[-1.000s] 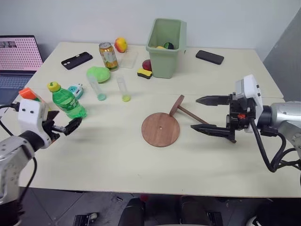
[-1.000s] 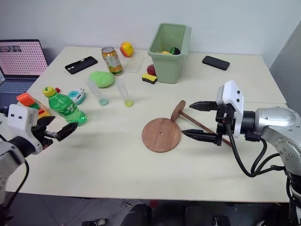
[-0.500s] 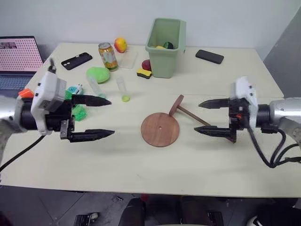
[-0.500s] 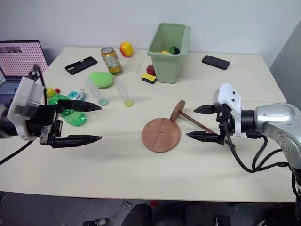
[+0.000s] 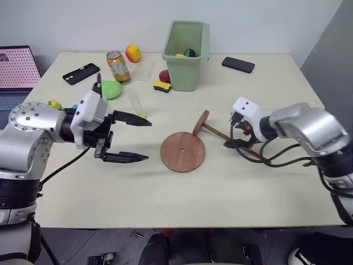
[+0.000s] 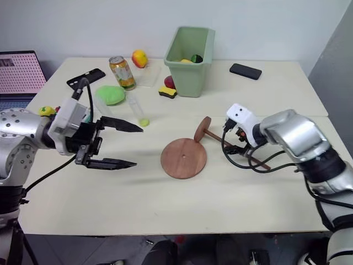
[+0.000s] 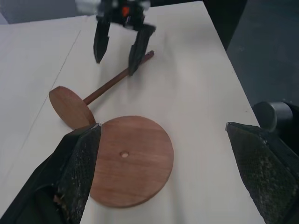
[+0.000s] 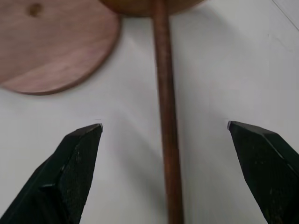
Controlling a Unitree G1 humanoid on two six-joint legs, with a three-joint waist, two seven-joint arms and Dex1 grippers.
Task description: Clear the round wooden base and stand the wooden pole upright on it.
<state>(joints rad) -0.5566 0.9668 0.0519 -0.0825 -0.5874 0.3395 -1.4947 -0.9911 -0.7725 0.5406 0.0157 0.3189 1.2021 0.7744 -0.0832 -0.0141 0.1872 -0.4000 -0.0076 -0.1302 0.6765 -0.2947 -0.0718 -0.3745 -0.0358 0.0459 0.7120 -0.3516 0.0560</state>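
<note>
Since the pole (image 5: 218,132) lies beside the base (image 5: 182,151), I've got the right gripper (image 7: 119,51) spread astride it, left gripper (image 5: 140,140) released too.

clear: bare table (image 5: 182,193) around round wooden base (image 5: 182,151) | obstacle: wooden pole (image 5: 212,130) lying just beside it

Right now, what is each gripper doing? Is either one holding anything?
Left gripper: open, holding nothing.
Right gripper: open, one finger on each side of the wooden pole, not gripping it.
</note>
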